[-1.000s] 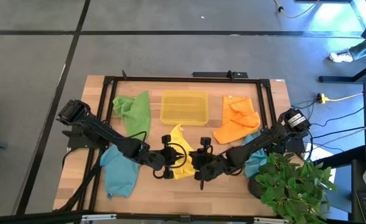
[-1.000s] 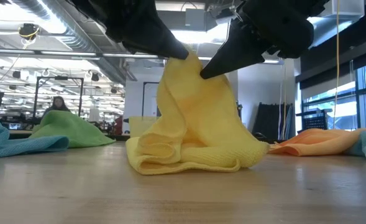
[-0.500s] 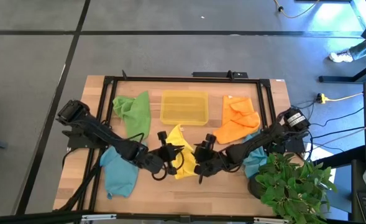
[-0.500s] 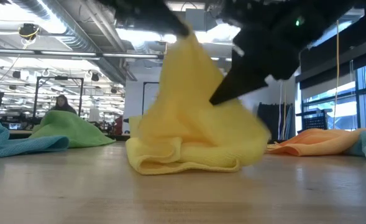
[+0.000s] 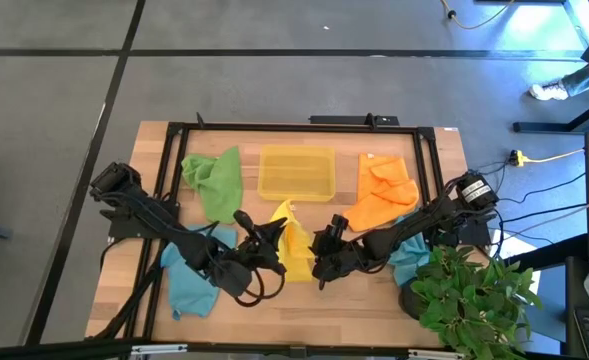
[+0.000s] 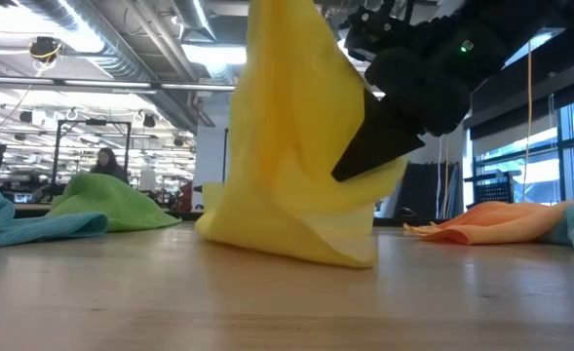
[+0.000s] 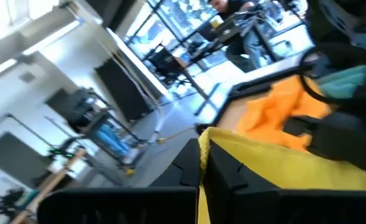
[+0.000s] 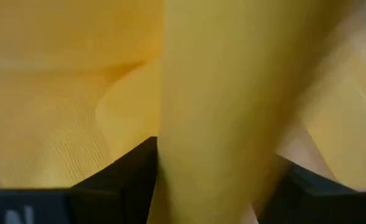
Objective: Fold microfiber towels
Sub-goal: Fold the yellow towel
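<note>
The yellow towel is drawn up into a tall peak near the table's front middle. Its top runs out of the low view and its lower folds rest on the wood. My left gripper is shut on its upper part. My right gripper comes in from the right, open, with a fold of the yellow towel between its spread fingers. In the low view one dark finger stands against the towel's right side. My left gripper pinches an edge of the yellow towel between its two shut fingers, which lie about level. The towel hangs below the hold, drawn up, with its lower end on the table. One layer or several, I cannot tell. My right gripper has the cloth between its open fingers; whether they touch it I cannot tell.
A green towel lies far left and a teal towel near left. An orange towel lies far right, with another teal towel beside a potted plant. A translucent yellow tray stands far middle. A black frame rims the table.
My left gripper has risen and rolled, carrying the yellow towel's top upward; the towel has gone from a lower peak to a tall hanging one, its lower end still on the table. My right gripper has let go of the towel's top and sunk slightly beside it.
</note>
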`<state>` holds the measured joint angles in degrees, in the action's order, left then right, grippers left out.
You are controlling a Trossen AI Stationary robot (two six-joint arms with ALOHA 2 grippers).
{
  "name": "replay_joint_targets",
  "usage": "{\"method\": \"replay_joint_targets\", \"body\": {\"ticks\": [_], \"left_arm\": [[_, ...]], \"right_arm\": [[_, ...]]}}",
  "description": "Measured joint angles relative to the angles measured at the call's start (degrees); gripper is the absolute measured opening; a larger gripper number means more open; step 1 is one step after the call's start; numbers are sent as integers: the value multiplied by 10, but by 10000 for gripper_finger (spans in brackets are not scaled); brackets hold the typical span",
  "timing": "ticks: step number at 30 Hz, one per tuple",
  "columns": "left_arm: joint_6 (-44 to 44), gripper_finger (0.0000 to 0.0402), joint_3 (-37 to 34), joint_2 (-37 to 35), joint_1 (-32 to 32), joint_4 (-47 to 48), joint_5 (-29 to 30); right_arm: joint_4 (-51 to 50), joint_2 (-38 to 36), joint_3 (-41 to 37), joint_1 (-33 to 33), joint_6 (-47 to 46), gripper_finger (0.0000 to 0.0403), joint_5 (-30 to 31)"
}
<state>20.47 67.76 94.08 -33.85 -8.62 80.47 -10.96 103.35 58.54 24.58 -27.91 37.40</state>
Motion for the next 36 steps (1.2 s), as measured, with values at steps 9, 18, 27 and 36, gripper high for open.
{"method": "replay_joint_targets", "body": {"ticks": [9, 18, 27, 36], "left_arm": [[105, 0, 66, -1, -19, 1, 40], [67, 0, 71, -1, -76, 50, 87], [-135, 0, 63, -1, -131, 184, 14], [-211, 0, 63, -1, -140, 236, 29]], "right_arm": [[-2, 0, 0, 0, 47, 203, -6], [-42, -16, 30, 28, 74, 174, -17], [-2, -55, 31, 61, 78, 157, -38], [46, -54, 7, 63, 87, 156, -105]]}}
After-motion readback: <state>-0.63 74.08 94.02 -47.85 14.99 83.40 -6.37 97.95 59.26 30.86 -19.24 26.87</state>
